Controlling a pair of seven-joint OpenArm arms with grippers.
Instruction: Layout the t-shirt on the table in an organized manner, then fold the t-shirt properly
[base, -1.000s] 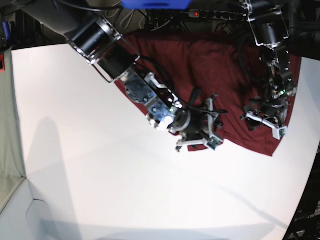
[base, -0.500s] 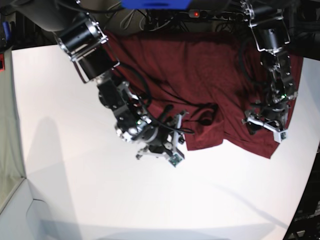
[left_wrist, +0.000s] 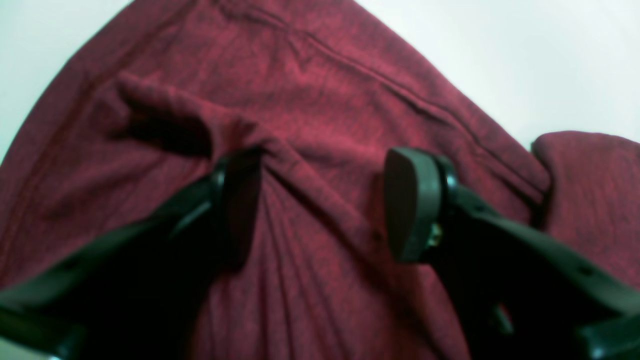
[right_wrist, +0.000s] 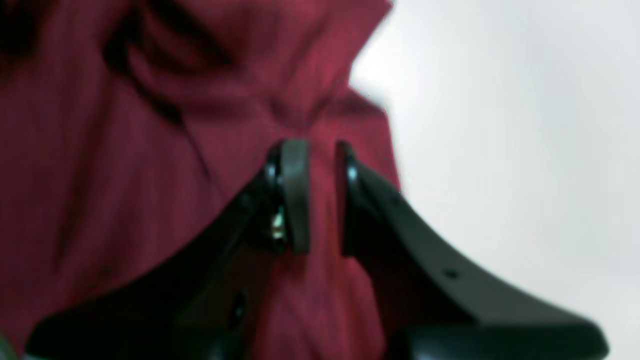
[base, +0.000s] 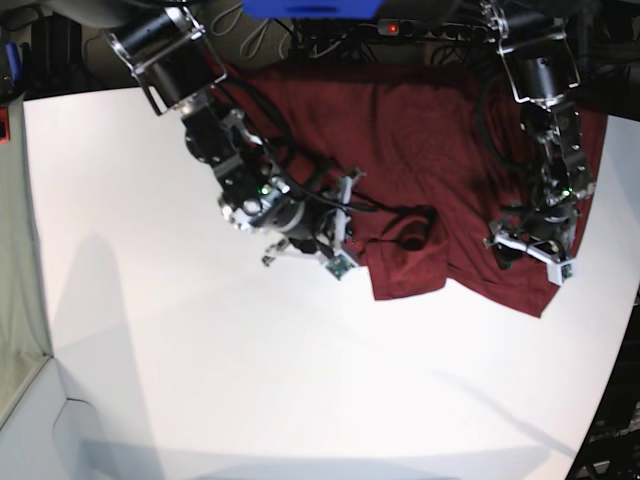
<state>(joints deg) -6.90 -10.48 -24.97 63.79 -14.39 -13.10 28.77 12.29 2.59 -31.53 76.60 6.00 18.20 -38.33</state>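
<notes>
Right gripper (right_wrist: 315, 195) moved part shut above the t-shirt (base: 420, 130) edge mid-frame, holding nothing, surely for spreading; left gripper (left_wrist: 320, 205) stood open, hovering over a ridge lower right.

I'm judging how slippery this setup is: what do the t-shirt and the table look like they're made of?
T-shirt: thin, soft knit, likely cotton jersey, matte maroon; it bunches into fine wrinkles and shows a stitched seam. Table: smooth, hard white surface, perhaps laminate, faintly glossy; it shows soft shadows and no texture.
</notes>
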